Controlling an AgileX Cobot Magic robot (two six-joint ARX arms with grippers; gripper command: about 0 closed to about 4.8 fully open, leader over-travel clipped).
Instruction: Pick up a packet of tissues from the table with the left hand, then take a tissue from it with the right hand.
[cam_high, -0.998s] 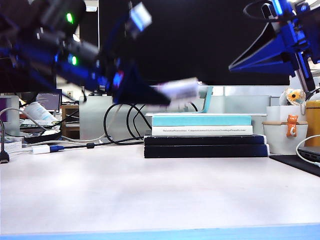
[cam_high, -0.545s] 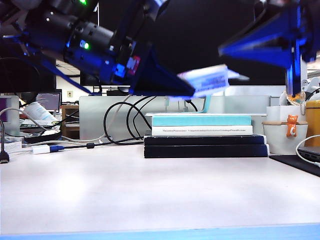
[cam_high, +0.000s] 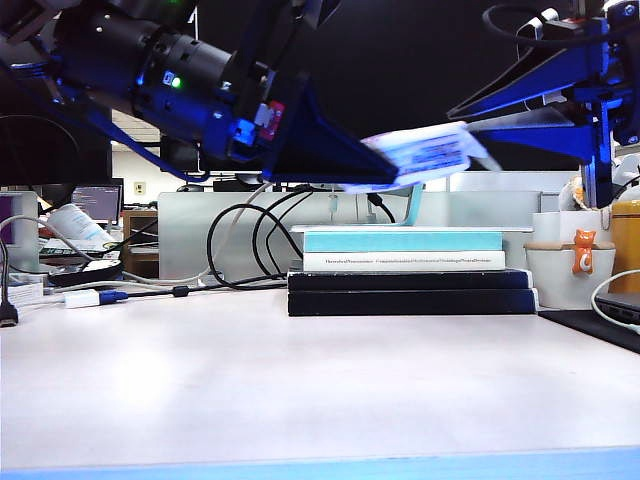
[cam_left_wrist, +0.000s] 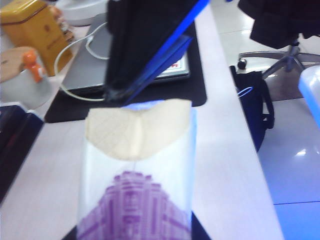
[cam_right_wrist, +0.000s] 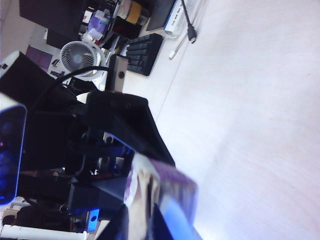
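My left gripper (cam_high: 385, 170) is shut on the packet of tissues (cam_high: 420, 152) and holds it in the air above the books, well off the table (cam_high: 300, 380). In the left wrist view the packet (cam_left_wrist: 135, 200) shows its purple patch, and a cream tissue (cam_left_wrist: 137, 127) sticks out of its far end. My right gripper (cam_high: 465, 120) comes in from the upper right, and its black, blue-edged fingers (cam_left_wrist: 145, 55) meet that end. In the right wrist view its jaws (cam_right_wrist: 142, 210) stand slightly open on either side of the tissue (cam_right_wrist: 145, 192).
A stack of books (cam_high: 410, 270) lies under the packet, with black cables (cam_high: 250, 245) to its left. At the right stand a white cup with an orange cat figure (cam_high: 570, 270) and a yellow tin (cam_left_wrist: 37, 25). A laptop rests on a black mat (cam_left_wrist: 195, 95).
The left arm has lifted the packet and carried it to the right. The right gripper has turned at the packet's end and parted its jaws a little around the tissue.
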